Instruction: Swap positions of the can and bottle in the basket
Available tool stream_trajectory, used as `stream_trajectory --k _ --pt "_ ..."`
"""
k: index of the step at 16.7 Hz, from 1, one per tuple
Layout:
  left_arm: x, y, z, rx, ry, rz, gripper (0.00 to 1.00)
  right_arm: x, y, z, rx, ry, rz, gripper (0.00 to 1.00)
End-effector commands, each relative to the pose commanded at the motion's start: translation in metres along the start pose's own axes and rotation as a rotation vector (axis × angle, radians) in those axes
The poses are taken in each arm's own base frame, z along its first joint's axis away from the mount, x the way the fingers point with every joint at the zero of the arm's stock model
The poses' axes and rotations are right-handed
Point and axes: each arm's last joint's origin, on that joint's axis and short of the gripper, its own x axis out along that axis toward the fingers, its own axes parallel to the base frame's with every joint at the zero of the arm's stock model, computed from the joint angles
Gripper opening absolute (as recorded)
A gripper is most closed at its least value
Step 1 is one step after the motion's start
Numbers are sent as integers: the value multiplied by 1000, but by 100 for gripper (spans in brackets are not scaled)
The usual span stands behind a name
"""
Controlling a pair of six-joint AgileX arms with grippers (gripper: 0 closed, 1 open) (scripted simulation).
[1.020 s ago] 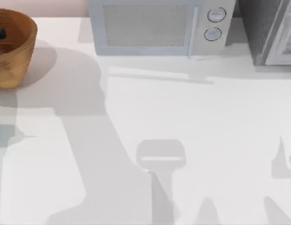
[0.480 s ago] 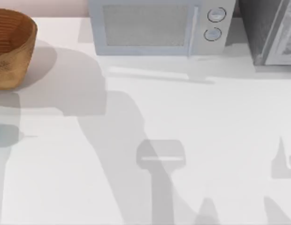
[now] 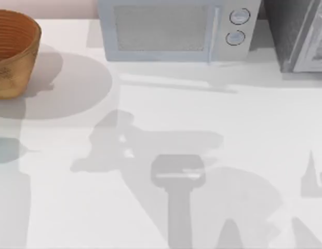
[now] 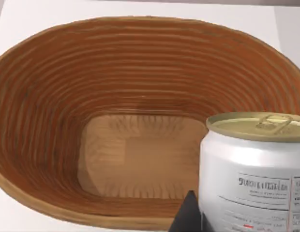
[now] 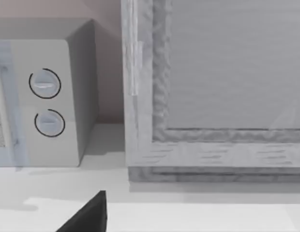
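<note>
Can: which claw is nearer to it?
Left. Its wrist view has the can right up close, above the basket. The right wrist view faces the microwave, across the table from the basket.

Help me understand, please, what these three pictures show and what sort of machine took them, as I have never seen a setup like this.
This is a rendered simulation of two AgileX robot arms with two-finger grippers at a white table. One picture looks down from above the table; the other two come from cameras on each arm's wrist.

From above, a woven basket stands at the table's far left corner, a white microwave at the back, and a grey box-like appliance at the far right.

The left wrist view looks down into the basket. Close to the camera is the can, white with a gold top; a dark fingertip of the left gripper sits beside it, so it seems held.

The right wrist view faces the microwave's knobs and the grey appliance.
</note>
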Motion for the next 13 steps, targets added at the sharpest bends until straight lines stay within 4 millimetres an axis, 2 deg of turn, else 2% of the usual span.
stream_trajectory --k 3,6,8,10,13 --pt "-55 -22 -53 27 -191 23 0 0 0 0 0 0 0 100" --pt "-82 -37 -119 44 -363 30 0 0 0 0 0 0 0 100" --pt "-85 -42 -161 49 -463 27 0 0 0 0 0 0 0 100" --pt "-78 -46 -198 47 -549 22 0 0 0 0 0 0 0 100" --pt "-61 -48 -239 36 -647 13 0 0 0 0 0 0 0 100"
